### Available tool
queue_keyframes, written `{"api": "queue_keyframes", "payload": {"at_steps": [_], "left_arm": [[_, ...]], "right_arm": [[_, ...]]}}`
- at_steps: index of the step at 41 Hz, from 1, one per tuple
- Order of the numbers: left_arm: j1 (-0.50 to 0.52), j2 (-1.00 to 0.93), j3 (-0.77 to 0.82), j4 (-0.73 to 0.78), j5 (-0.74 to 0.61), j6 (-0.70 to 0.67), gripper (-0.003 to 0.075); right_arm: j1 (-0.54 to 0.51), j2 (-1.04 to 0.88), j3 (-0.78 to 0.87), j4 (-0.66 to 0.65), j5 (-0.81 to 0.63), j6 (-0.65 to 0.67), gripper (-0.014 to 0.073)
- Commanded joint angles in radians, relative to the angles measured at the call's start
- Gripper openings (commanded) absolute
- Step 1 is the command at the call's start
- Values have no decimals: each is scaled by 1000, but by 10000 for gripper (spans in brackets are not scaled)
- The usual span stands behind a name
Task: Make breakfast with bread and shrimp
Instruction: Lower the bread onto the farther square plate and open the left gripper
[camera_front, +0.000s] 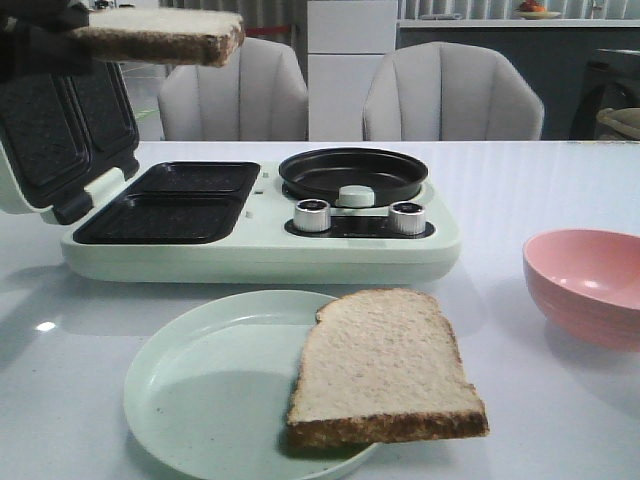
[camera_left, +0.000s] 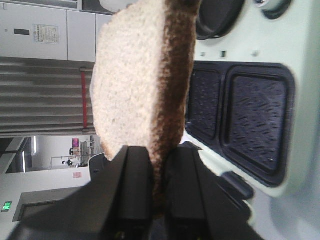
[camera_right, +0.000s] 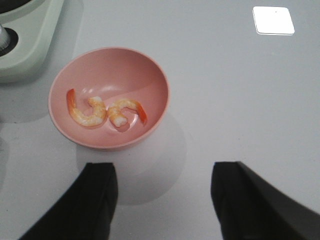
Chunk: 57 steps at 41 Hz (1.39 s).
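Pale green breakfast maker (camera_front: 250, 255) sits mid-table, lid (camera_front: 60, 130) up, dark griddle plates (camera_front: 170, 200) bare, round black pan (camera_front: 352, 172) alongside. Pale green plate (camera_front: 200, 390) up front, pink bowl (camera_front: 590, 285) off right.
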Motion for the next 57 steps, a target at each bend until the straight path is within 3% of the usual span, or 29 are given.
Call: {"api": "queue_keyframes", "payload": {"at_steps": [1, 12, 30, 53, 57], "left_arm": [[94, 47, -107, 94, -44, -12, 101], [326, 292, -370, 94, -292, -12, 101], [522, 614, -653, 94, -508, -10, 101], [588, 771, -718, 94, -526, -1, 102], [588, 771, -718, 94, -526, -1, 137]], "right_arm": [[3, 7, -28, 5, -74, -3, 519], [3, 7, -28, 5, -74, -3, 519], [3, 7, -28, 5, -74, -3, 519], [3, 7, -28, 5, -74, -3, 519], [3, 7, -28, 5, -74, -3, 519]]}}
